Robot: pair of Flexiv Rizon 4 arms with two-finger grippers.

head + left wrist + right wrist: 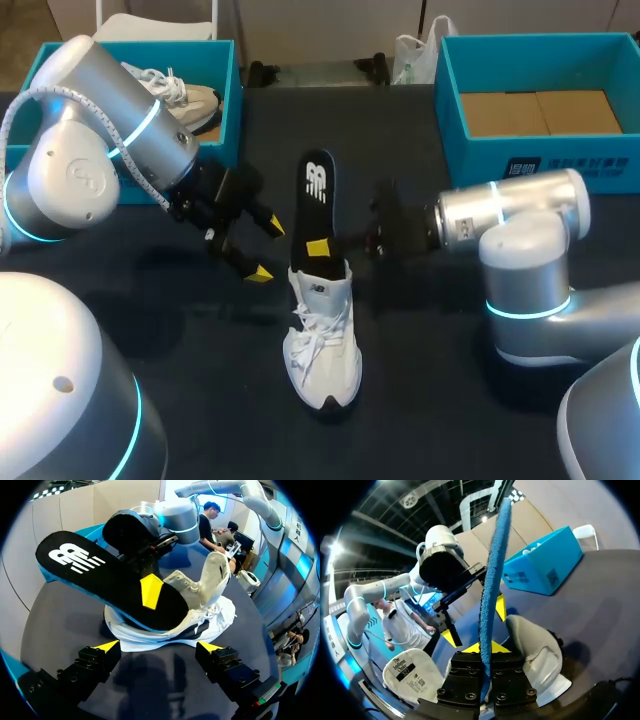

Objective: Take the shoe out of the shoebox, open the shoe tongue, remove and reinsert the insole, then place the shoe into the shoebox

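White sneaker (322, 340) mid-counter (430, 400); black insole (318, 190) slanting from its opening, clamped in right pincer (318, 247); left pincer (268, 249), fingers apart, just beside; left shoebox (228, 100) holds second sneaker (185, 98); right shoebox (540, 160) behind.

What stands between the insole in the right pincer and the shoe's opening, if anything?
Nothing visible does. The insole, gripped by the right pincer, has one end at the white shoe's opening, and the tongue stands raised, clear of it. The left pincer is open beside the shoe, not touching it.

White shoe (322, 345), black insole (318, 195)
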